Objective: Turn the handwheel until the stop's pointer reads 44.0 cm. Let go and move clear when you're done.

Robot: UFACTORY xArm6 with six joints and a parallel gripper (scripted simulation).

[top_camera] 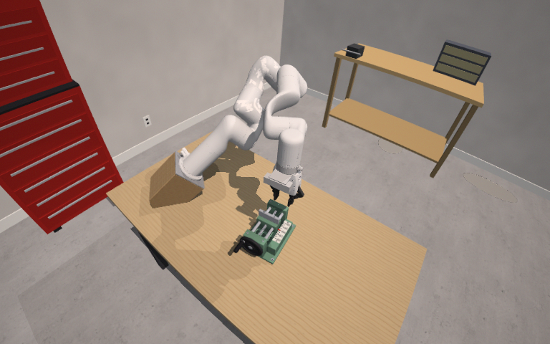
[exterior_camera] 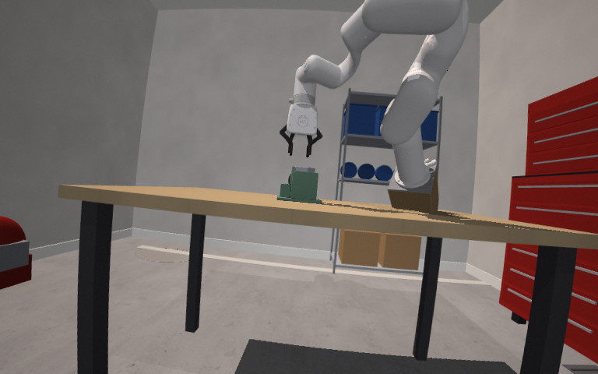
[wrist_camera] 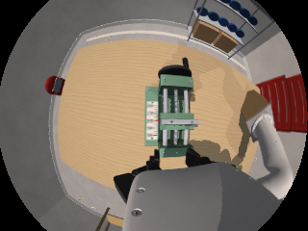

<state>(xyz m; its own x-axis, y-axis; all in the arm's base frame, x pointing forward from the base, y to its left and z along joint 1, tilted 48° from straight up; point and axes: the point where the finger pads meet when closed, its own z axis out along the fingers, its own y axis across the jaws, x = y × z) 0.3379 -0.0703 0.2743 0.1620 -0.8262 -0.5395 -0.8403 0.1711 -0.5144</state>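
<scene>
A green machine frame (top_camera: 268,248) (exterior_camera: 304,185) (wrist_camera: 176,81) with silver rods stands on the table. Its black handwheel (top_camera: 251,246) (wrist_camera: 169,71) has a crank handle (top_camera: 238,245) (wrist_camera: 186,64) sticking outward. The stop (top_camera: 269,216) (wrist_camera: 177,121) is a grey bar across the rods, nearer the end away from the wheel. Its red pointer (wrist_camera: 157,120) lies over the white scale (top_camera: 282,231) (wrist_camera: 151,126); the numbers are too small to read. My gripper (top_camera: 283,199) (exterior_camera: 299,155) (wrist_camera: 172,156) is open and empty, above the frame's end opposite the handwheel, touching nothing.
The wooden table (top_camera: 344,259) (exterior_camera: 176,195) (wrist_camera: 106,96) carries the arm's wedge-shaped base (top_camera: 172,188) (exterior_camera: 414,200) beside the machine. A red drawer cabinet (top_camera: 52,133) stands beyond the table's edge. A workbench (top_camera: 405,71) and a shelf rack (exterior_camera: 374,141) stand farther away.
</scene>
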